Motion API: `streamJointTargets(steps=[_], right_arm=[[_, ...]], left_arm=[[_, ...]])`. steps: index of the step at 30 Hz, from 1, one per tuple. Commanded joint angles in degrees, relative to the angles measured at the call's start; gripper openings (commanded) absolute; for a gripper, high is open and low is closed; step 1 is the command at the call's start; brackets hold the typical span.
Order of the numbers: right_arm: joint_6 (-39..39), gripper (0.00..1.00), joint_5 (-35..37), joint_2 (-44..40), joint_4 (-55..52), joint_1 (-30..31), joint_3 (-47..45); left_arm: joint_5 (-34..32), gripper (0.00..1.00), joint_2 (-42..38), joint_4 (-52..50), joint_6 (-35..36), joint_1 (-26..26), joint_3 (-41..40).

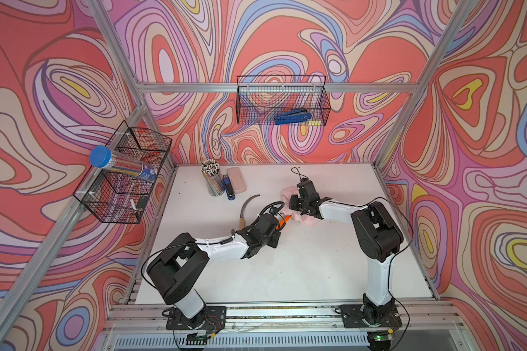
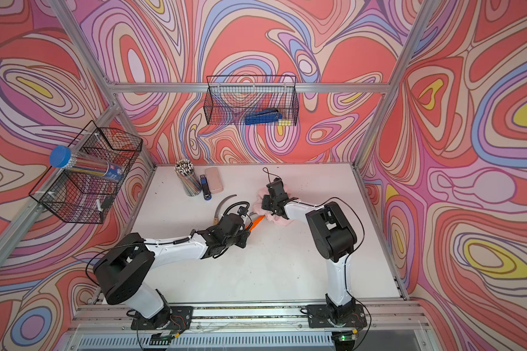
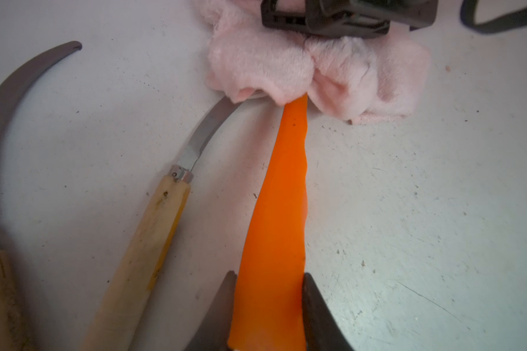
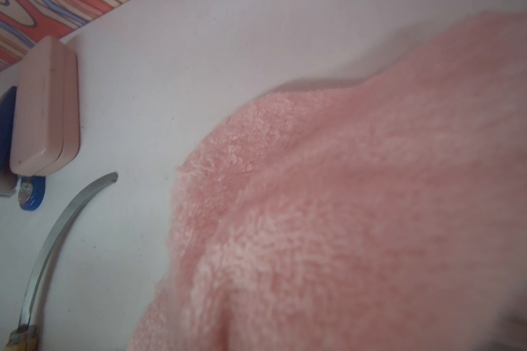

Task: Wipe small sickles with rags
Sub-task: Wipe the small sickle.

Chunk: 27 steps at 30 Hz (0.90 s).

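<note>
My left gripper [image 3: 270, 282] is shut on the orange handle [image 3: 274, 212] of a small sickle [image 1: 286, 219], whose blade is hidden inside the pale pink fluffy rag [image 3: 256, 67]. My right gripper [image 1: 298, 208] is shut on that rag [image 4: 347, 212], which is bunched over the blade end at mid-table, and the cloth hides its fingers. A wooden-handled sickle [image 3: 152, 243] lies beside the orange one, its blade tip under the rag's edge. Another wooden-handled sickle [image 1: 246, 209] lies further left, and its curved grey blade [image 4: 52, 243] shows in the right wrist view.
At the back left of the white table [image 1: 301, 273] stand a cup of pencils [image 1: 213, 179], a blue stapler [image 1: 229, 190] and a smooth pink case [image 1: 236, 180]. Wire baskets hang on the back wall [image 1: 282, 100] and the left wall [image 1: 125, 176].
</note>
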Motion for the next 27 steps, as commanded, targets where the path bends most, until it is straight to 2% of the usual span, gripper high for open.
streamJointTargets(steps=[1,3,7,10,20,23,27], right_arm=[[-0.73,0.0,-0.8,-4.1,-0.28,0.7,-1.99],[-0.1,0.0,-1.83,-5.08,1.02,0.66,-3.69],[-0.01,0.0,1.19,-5.47,0.59,-0.44,-4.62],[1.01,0.0,-2.44,-4.44,1.69,-4.22,-5.29],[2.31,0.0,0.26,-3.55,1.58,-16.18,-6.29],[1.57,0.0,1.95,-3.07,0.63,-16.7,-5.04],[0.94,0.0,-0.8,-2.28,0.42,-15.64,-3.58]], left_arm=[[-0.9,0.0,-1.21,1.02,-0.27,0.21,-0.17],[-0.8,0.0,-1.2,1.06,-0.27,0.16,-0.25],[-0.88,0.0,-1.37,1.18,-0.42,0.14,-0.43],[-1.1,0.0,-1.82,1.2,-0.48,0.2,-0.69],[-1.38,0.0,-3.08,1.04,-0.42,0.19,-1.39],[-1.5,0.0,-3.67,0.99,-0.36,0.14,-1.66],[-1.45,0.0,-3.99,0.97,-0.37,0.18,-1.76]])
